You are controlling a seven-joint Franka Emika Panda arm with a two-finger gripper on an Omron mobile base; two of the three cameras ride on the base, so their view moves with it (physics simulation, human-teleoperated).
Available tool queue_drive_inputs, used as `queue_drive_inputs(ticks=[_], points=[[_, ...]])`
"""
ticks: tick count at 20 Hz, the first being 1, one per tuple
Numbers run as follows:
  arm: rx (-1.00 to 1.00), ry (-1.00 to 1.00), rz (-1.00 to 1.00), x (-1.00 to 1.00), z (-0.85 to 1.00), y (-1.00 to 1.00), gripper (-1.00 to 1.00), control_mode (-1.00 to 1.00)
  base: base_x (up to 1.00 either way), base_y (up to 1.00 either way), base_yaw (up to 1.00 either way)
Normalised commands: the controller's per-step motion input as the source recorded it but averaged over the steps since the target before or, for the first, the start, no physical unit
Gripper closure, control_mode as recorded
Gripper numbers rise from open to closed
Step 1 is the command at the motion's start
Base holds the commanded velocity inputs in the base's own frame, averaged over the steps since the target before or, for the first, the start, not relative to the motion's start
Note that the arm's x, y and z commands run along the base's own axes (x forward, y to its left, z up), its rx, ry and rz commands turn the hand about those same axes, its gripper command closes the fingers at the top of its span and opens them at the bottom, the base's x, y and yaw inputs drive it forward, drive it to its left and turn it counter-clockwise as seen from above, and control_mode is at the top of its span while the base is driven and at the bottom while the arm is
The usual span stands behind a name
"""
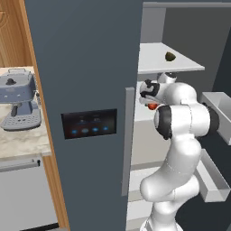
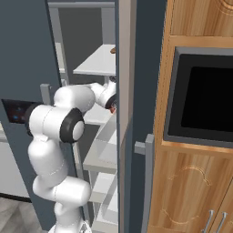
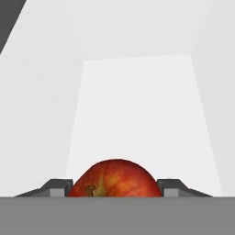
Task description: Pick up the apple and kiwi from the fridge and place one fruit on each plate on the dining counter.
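Apple (image 3: 115,179) clamped between fingers (image 3: 57,187), arm bent, reaching into fridge (image 1: 90,67) shelf

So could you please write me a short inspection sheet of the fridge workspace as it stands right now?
Surface: white fridge shelf, bare beyond the fruit.
Job's things: apple between the fingertips; kiwi on the upper shelf; fridge open.
Clutter: nothing seen.
Grippers: gripper closed on the apple, one finger at each side.
Cables: nothing seen.
Surroundings: blue espresso machine on the counter; black wall oven in wood cabinetry.
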Motion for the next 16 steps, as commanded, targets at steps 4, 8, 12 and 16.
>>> queue_drive_inputs(ticks=[4,8,12,16], points=[[0.06,-0.13,0.00,-0.77,0.55,-0.01,1.00,-1.00,0.00,0.00,0.00],[0.06,-0.01,0.00,-0.64,0.73,0.00,1.00,-1.00,0.00,0.00,0.00],[0.02,0.07,0.00,-0.57,0.75,0.00,1.00,-1.00,0.00,0.00,0.00],[0.03,0.16,-0.01,-0.58,0.69,0.00,1.00,-1.00,0.00,0.00,0.00]])
